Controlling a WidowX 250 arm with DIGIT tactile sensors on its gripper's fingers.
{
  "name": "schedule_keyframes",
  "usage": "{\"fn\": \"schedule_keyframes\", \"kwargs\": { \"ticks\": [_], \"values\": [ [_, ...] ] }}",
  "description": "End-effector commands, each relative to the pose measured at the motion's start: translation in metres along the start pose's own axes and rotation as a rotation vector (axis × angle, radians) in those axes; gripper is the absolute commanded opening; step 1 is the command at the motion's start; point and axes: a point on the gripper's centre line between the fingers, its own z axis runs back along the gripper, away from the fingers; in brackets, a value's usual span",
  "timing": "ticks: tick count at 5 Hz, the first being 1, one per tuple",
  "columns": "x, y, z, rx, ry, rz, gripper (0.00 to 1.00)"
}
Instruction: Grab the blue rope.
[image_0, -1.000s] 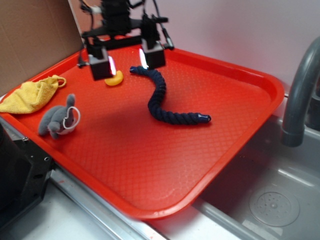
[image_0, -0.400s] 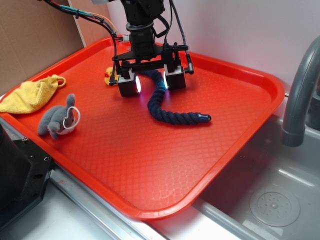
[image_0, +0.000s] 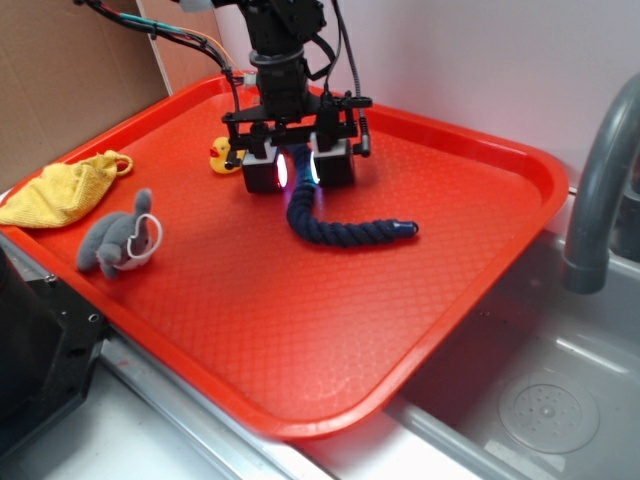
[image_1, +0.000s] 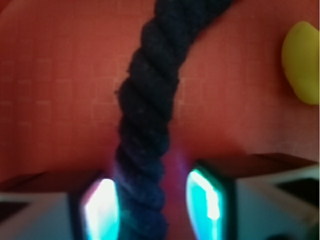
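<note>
The blue rope (image_0: 345, 232) lies curved on the red tray (image_0: 300, 340), its capped end pointing right. Its upper stretch runs under my gripper (image_0: 298, 172), which is lowered over it. In the wrist view the rope (image_1: 150, 100) passes between the two glowing pads of my gripper (image_1: 155, 205). The left pad touches the rope, while a thin strip of tray still shows between the rope and the right pad. The jaws stand narrow but open around the rope.
A small yellow duck (image_0: 222, 156) sits just left of the gripper, seen also in the wrist view (image_1: 302, 62). A grey plush toy (image_0: 118, 238) and a yellow cloth (image_0: 62, 188) lie at the tray's left. A grey faucet (image_0: 600, 190) and sink (image_0: 540, 400) are on the right.
The gripper moved from over the duck to the rope's upper part and came down. Its fingers have drawn much closer together around the rope, which shifted slightly.
</note>
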Motion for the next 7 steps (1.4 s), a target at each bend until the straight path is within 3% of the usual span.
{"fn": "schedule_keyframes", "kwargs": {
  "ticks": [1, 2, 3, 4, 5, 6, 7],
  "values": [
    [-0.002, 0.029, 0.050, 0.019, -0.034, -0.308, 0.00],
    [-0.021, 0.034, 0.099, -0.001, -0.034, -0.523, 0.00],
    [-0.035, 0.037, 0.147, -0.090, -0.027, -0.670, 0.00],
    [-0.047, 0.030, 0.196, -0.113, -0.026, -0.781, 0.00],
    [-0.068, 0.029, 0.246, -0.079, -0.116, -0.838, 0.00],
    [-0.069, 0.038, 0.272, -0.098, -0.173, -0.928, 0.00],
    [-0.061, 0.039, 0.263, 0.008, -0.223, -0.947, 0.00]
  ]
}}
